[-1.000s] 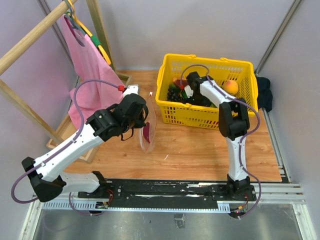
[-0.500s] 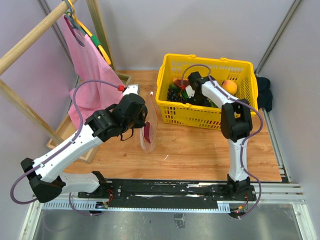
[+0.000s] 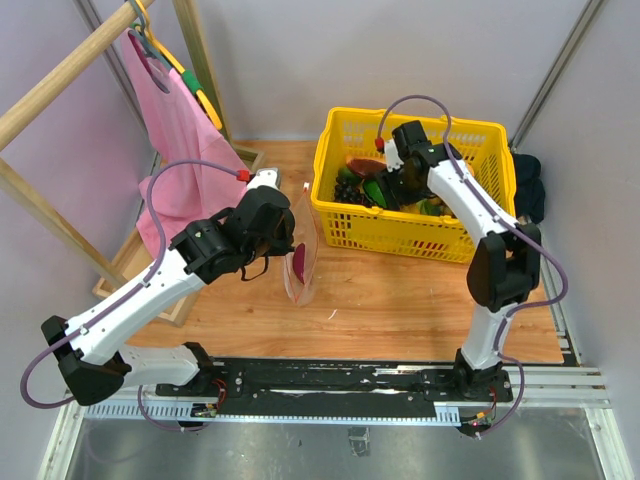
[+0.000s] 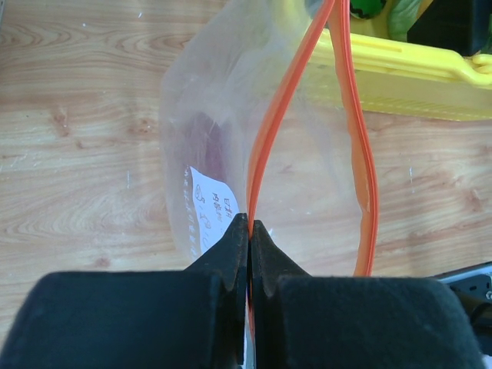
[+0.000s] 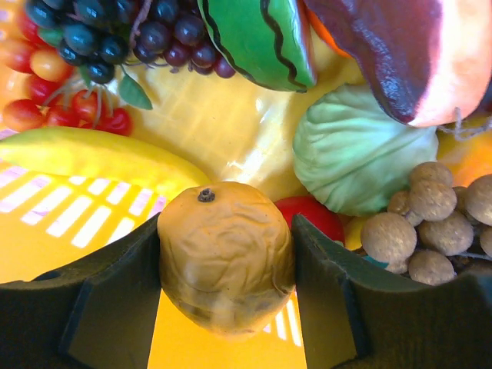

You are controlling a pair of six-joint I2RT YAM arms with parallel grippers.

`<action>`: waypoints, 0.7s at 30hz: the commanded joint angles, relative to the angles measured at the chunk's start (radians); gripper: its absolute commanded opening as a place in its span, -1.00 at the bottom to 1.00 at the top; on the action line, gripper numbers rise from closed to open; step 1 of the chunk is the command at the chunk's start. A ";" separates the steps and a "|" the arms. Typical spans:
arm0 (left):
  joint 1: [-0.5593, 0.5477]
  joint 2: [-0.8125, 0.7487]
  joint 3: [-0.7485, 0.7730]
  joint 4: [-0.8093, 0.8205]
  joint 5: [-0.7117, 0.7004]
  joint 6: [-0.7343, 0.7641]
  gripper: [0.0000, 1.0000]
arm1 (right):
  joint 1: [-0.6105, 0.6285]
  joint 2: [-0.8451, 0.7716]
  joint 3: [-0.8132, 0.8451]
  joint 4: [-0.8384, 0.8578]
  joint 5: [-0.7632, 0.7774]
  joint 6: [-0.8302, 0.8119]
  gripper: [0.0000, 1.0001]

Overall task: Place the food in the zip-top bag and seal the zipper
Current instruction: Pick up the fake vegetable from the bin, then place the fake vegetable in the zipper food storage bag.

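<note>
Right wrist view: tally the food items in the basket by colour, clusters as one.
Green: 2, striped watermelon wedge, pale cabbage
Dark purple: 2, grape bunch, purplish cut piece
Red: 2, cherry-tomato cluster, red piece
Yellow-orange: at least 4, yellow banana, wrinkled fruit in right gripper, two partly hidden orange items
Tan-brown: 1, ball cluster
Total: at least 11

A small white label (image 4: 209, 201) with dark handwritten marks sits on the clear zip-top bag (image 4: 184, 131), near its left side; the writing is too blurred to read.
</note>
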 commanded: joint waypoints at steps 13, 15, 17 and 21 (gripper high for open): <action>0.006 0.006 0.003 0.055 0.019 0.002 -0.99 | 0.016 -0.445 -0.246 0.382 -0.050 0.189 -0.69; 0.006 0.009 0.003 0.058 0.021 0.001 -0.99 | 0.029 -0.491 -0.265 0.411 -0.057 0.213 -0.71; 0.007 0.012 0.001 0.060 0.022 0.000 -0.99 | 0.046 -0.530 -0.282 0.439 -0.071 0.240 -0.72; 0.006 0.017 -0.002 0.068 0.026 -0.006 -0.99 | 0.084 -0.605 -0.340 0.539 -0.117 0.292 -0.71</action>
